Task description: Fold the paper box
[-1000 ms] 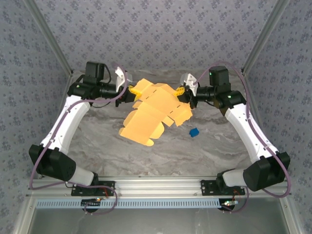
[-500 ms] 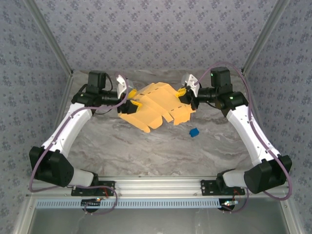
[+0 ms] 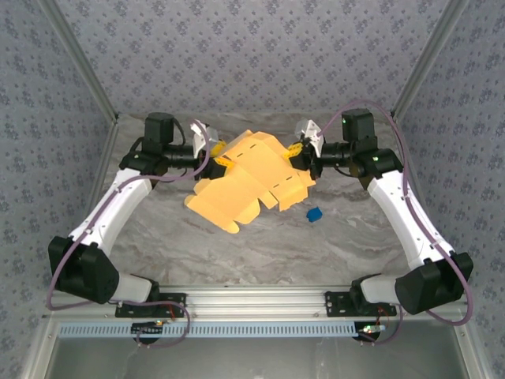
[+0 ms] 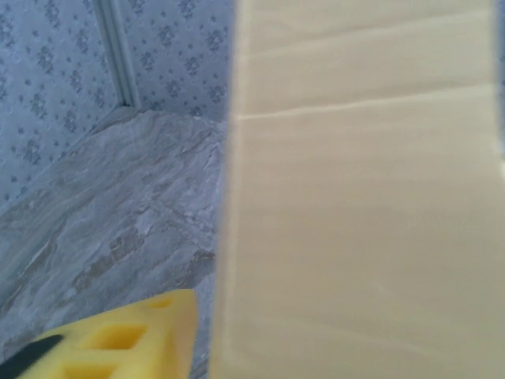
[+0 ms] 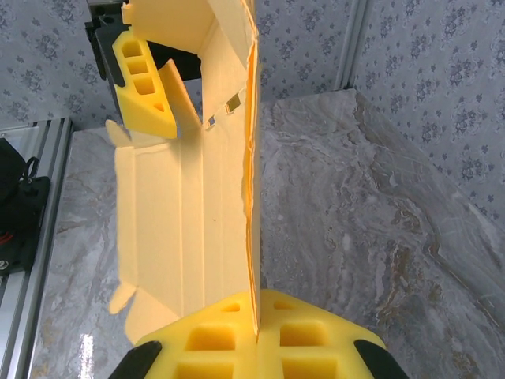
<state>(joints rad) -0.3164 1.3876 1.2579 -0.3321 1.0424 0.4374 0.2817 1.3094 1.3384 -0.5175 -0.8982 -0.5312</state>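
Above the surface (image 3: 331, 245), mid-frame, the paper box (image 3: 252, 178) was still a bent, open sheet.
No sides were closed yet. The right gripper (image 3: 296, 150) had its jaws pinching the sheet's edge. The left gripper (image 3: 219, 155) was right beside it, but I could not tell about its jaws. A second earlier the left gripper was a little higher.

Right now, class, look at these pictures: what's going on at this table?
The right pincer is clamped on one edge of the paper box, a yellow-orange sheet with flaps, not yet folded into shape. The left pincer is at the opposite edge, its grip unclear. A small blue object lies on the table nearby.
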